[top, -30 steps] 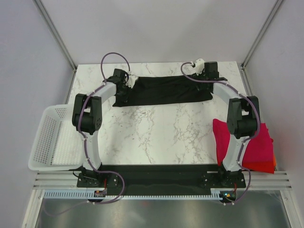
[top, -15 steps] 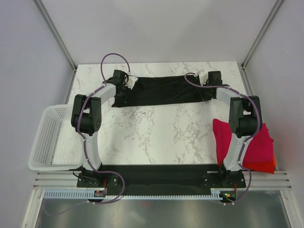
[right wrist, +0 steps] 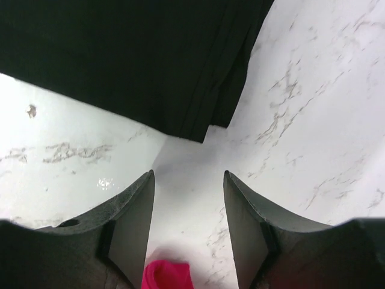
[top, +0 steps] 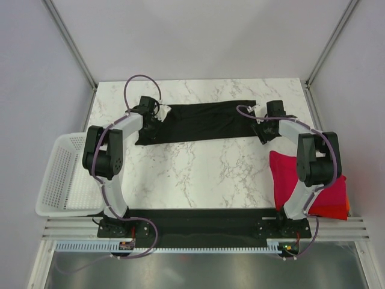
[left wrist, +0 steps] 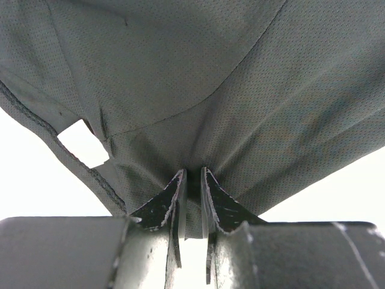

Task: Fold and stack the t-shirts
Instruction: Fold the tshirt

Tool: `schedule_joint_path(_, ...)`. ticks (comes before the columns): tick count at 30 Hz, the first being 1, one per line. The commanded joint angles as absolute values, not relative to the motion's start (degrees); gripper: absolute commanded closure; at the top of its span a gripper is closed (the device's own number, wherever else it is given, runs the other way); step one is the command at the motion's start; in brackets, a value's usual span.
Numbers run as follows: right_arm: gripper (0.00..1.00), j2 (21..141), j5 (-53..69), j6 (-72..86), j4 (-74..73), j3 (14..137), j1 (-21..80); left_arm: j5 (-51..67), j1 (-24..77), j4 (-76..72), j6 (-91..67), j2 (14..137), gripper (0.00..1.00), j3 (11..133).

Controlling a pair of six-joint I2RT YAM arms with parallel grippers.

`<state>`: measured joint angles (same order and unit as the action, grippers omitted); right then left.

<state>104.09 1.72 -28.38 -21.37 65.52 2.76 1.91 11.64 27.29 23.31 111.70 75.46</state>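
Currently the left gripper (left wrist: 192, 176) is pinched on the 9 o'clock end of the plain black soft-cloth t-shirt (top: 201, 120), which lies folded into a strip at 12 o'clock on the white marble table (top: 198, 174). The right gripper (right wrist: 189, 176) hangs spread and empty just off the strip's 3 o'clock corner. Likely risk: a one-sided pull skews or opens the fold, and the thin bite could slip.

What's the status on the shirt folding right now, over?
Left hand shut on black shirt, left end. Right hand open, empty, just off the shirt's right corner. Nothing in the way.
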Motion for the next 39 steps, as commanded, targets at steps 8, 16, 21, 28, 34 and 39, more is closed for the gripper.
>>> schedule_joint_path(8, 0.44, 94.4, 5.3, -29.3, -25.8, 61.3, 2.6, 1.0, 11.3, 30.9, 25.5, 109.3, 0.79, 71.9)
schedule_joint_path(16, 0.43, 92.3, 12.3, -30.1, -24.1, 70.6, 2.6, 1.2, 11.3, 30.9, 25.5, 110.2, 0.79, 73.3)
schedule_joint_path(21, 0.45, 100.8, 13.4, -27.6, -23.7, 76.3, 2.6, 2.1, 11.3, 30.9, 24.3, 110.2, 0.79, 73.9)
schedule_joint_path(28, 0.46, 110.4, 13.5, -25.6, -22.1, 82.3, 2.7, 2.2, 11.3, 30.8, 24.1, 110.8, 0.79, 75.4)
schedule_joint_path(34, 0.47, 112.2, 12.1, -26.1, -22.3, 80.8, 2.7, 1.9, 11.3, 30.8, 24.3, 112.8, 0.79, 77.7)
schedule_joint_path(39, 0.48, 112.8, 8.2, -27.5, -24.3, 76.9, 2.7, 2.5, 11.4, 30.9, 24.1, 114.2, 0.79, 79.3)
